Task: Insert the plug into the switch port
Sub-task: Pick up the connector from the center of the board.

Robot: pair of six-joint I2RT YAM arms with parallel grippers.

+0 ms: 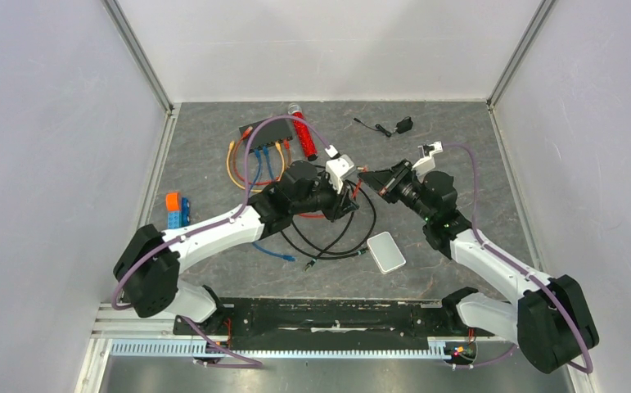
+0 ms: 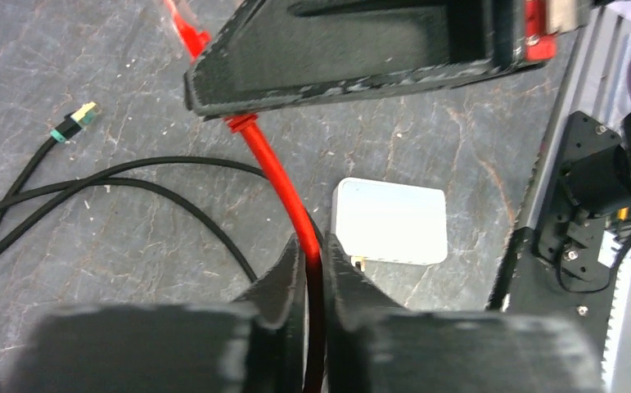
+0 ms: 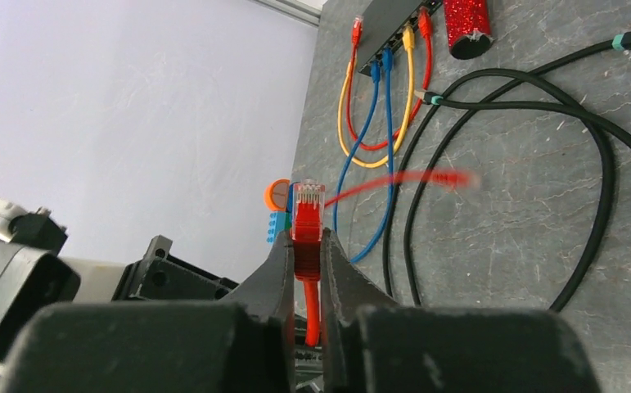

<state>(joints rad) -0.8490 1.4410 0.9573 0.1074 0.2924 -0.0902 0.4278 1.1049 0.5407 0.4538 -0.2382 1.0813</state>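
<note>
The black switch (image 1: 272, 130) lies at the back of the table, its ports on the near edge holding red, blue and yellow cables. It also shows in the right wrist view (image 3: 389, 18); I cannot make out a free port there. My right gripper (image 3: 308, 246) is shut on the clear-tipped red plug (image 3: 308, 214) and holds it above the table, centre right (image 1: 371, 179). My left gripper (image 2: 316, 248) is shut on the plug's red cable (image 2: 275, 176) just behind it (image 1: 351, 196). The right gripper's fingers (image 2: 361, 57) hang close above in the left wrist view.
A white rounded box (image 1: 386, 251) lies near the front. Black cables (image 1: 336, 237) loop under the grippers. A red glitter cylinder (image 1: 304, 137) lies beside the switch. An orange-and-blue block (image 1: 176, 210) sits at the left, a black adapter (image 1: 403, 125) at the back right.
</note>
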